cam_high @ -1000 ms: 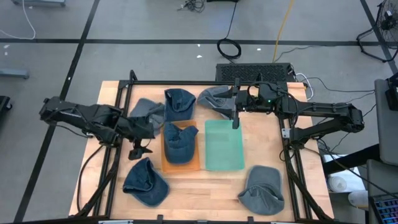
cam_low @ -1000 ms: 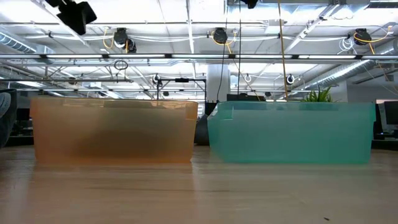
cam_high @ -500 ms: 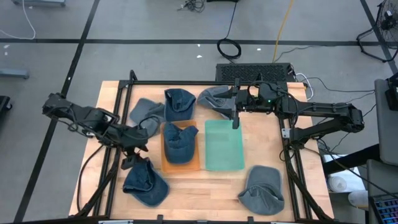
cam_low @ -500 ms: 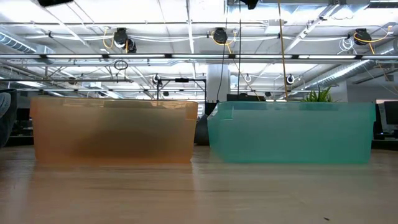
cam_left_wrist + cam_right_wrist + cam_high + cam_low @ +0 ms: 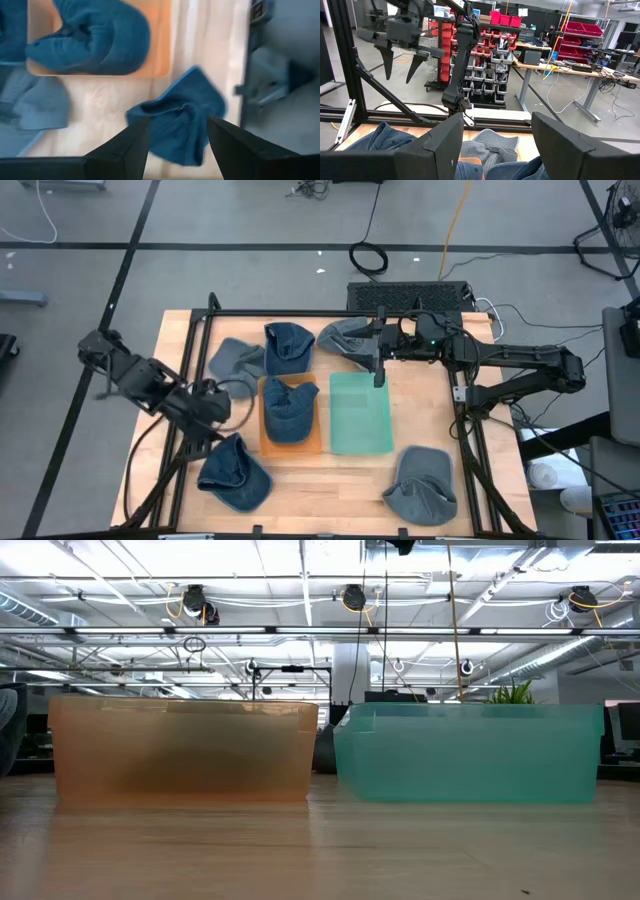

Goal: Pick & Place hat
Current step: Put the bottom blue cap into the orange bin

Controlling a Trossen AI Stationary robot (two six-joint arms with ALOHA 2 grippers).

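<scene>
A dark blue hat (image 5: 235,472) (image 5: 175,120) lies flat on the table's near left part. My left gripper (image 5: 212,418) (image 5: 177,122) hangs open above it, a finger on either side, touching nothing. Another blue hat (image 5: 288,408) (image 5: 90,37) lies in the orange bin (image 5: 312,442) (image 5: 180,750). The green bin (image 5: 360,415) (image 5: 465,755) stands beside it. My right gripper (image 5: 378,372) (image 5: 497,120) waits open above the green bin's far edge.
More hats lie on the table: a grey one (image 5: 420,485) near right, and a blue one (image 5: 288,345) and two grey ones (image 5: 235,360) (image 5: 350,338) along the far side. A black frame (image 5: 300,312) rims the table.
My left arm has swung toward the table's near left, away from the orange bin and over the blue hat lying there. Its gripper has passed out of the top of the low view. The hats and bins have stayed where they were.
</scene>
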